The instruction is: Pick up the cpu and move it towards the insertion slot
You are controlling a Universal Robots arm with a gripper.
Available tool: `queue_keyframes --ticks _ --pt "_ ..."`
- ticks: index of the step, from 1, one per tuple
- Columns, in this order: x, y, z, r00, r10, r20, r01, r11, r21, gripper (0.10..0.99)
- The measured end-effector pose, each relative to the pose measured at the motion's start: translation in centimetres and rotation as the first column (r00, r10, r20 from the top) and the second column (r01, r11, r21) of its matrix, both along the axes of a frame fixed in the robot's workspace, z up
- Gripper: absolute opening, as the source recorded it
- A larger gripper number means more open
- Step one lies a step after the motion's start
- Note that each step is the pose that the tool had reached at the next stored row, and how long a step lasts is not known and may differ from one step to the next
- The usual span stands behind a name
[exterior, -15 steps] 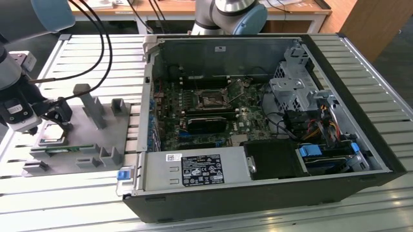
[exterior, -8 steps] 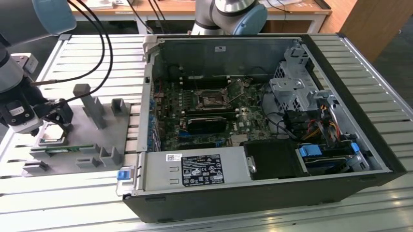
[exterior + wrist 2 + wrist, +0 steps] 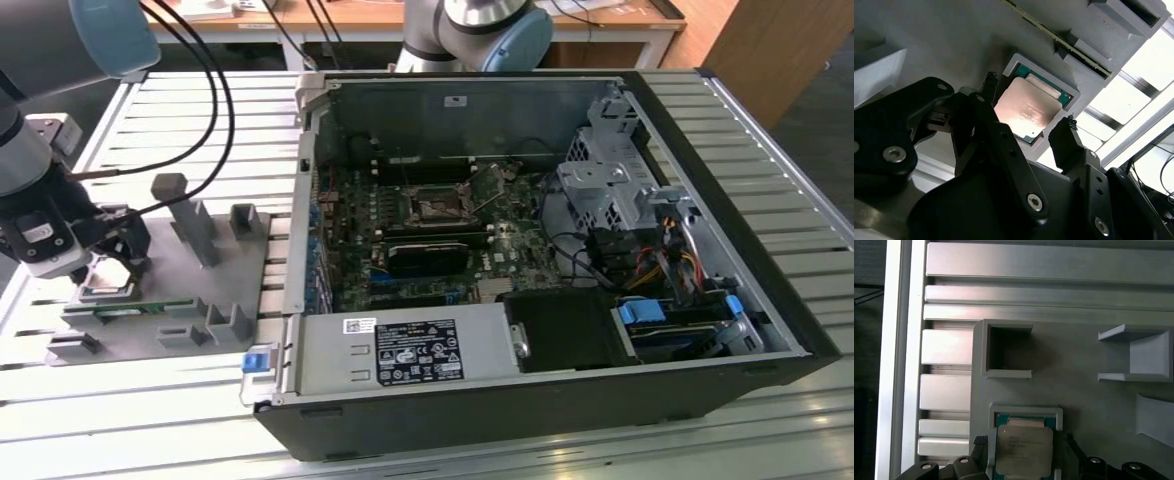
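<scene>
Arm (image 3: pixel 27 160) pointed down over grey holder (image 3: pixel 171 262), fingers (image 3: pixel 1066 142) spread either side of cpu (image 3: pixel 1026 107), not gripping.

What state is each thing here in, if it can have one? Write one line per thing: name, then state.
cpu: lying flat in a recess of the grey holder, not gripped.
gripper: open, straddling the cpu.
insertion slot: inside the case, looks empty.
computer case: lying on its side, panel off, inside exposed.
memory stick: lying in the grey holder, untouched.
</scene>
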State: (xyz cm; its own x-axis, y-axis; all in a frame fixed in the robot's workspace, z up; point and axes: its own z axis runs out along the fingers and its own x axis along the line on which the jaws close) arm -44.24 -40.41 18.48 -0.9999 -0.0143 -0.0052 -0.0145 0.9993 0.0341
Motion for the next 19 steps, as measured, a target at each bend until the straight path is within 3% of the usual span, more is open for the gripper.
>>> queue_keyframes --ticks 6,7,12,13,19 --pt "0.01 0.03 -0.14 1.0 -0.001 -0.0002 0.001 1.0 0.0 0.678" --pt "0.01 0.04 -0.15 1.0 -0.001 -0.0001 0.001 1.0 0.0 0.612" --pt "0.01 0.04 -0.16 1.0 -0.001 -0.0002 0.001 1.0 0.0 0.596" --pt "0.01 0.05 -0.16 1.0 -0.001 -0.0002 0.001 1.0 0.0 0.541" --pt "0.01 0.05 -0.16 1.0 -0.001 0.0001 0.001 1.0 0.0 0.541"
